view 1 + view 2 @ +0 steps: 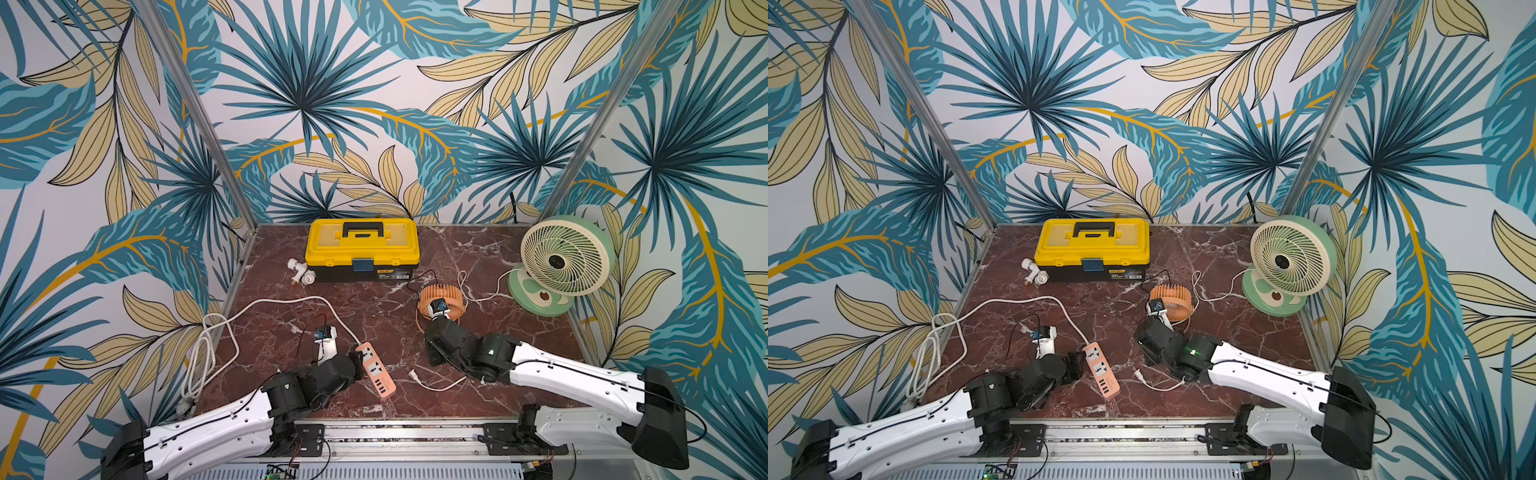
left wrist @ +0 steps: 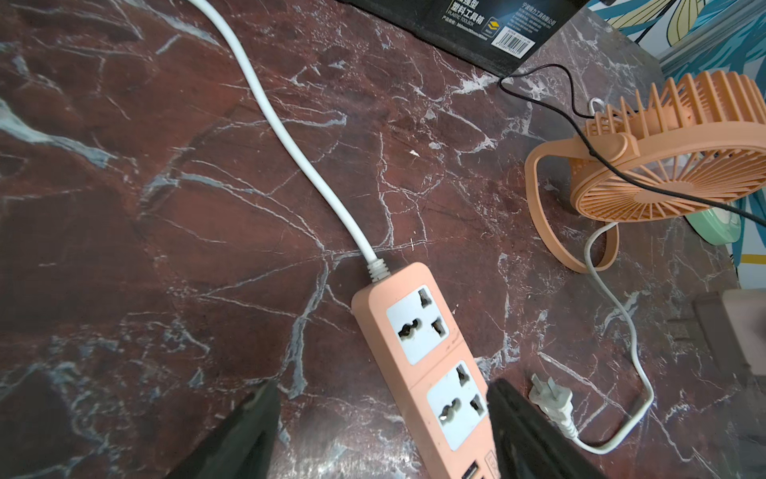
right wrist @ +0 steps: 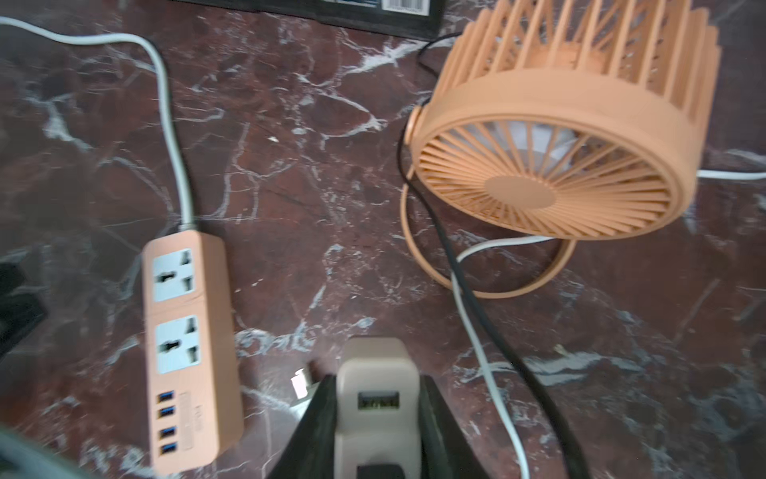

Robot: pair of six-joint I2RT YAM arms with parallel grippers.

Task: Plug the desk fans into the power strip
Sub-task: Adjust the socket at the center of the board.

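Salmon-orange matte plastic, the strip (image 1: 375,370) lies flat near the front middle of the table (image 1: 374,316). It is a slim oblong with rounded corners, two white-faced sockets, both empty, and a row of blue USB ports at its near end. A thick white cord (image 2: 290,141) leaves its far end and curves off toward the table's left edge. The table is glossy red-brown marble veined in white. The left gripper (image 2: 381,394) stands wide open to the left of the strip, gripping nothing: one black finger (image 2: 522,423) is clear of the strip's side, and its mate is farther off to the left. Just beside the strip lies a white two-pin plug (image 2: 549,400) on a thin white lead. The right gripper (image 3: 377,398) is clamped on a beige adapter (image 3: 375,361), a smooth block with one USB port, between the strip and the orange fan (image 3: 551,157), a ribbed round cage on a hoop stand with a black lead. A green fan (image 1: 561,266) stands at the back right and a yellow toolbox (image 1: 361,245) at the back
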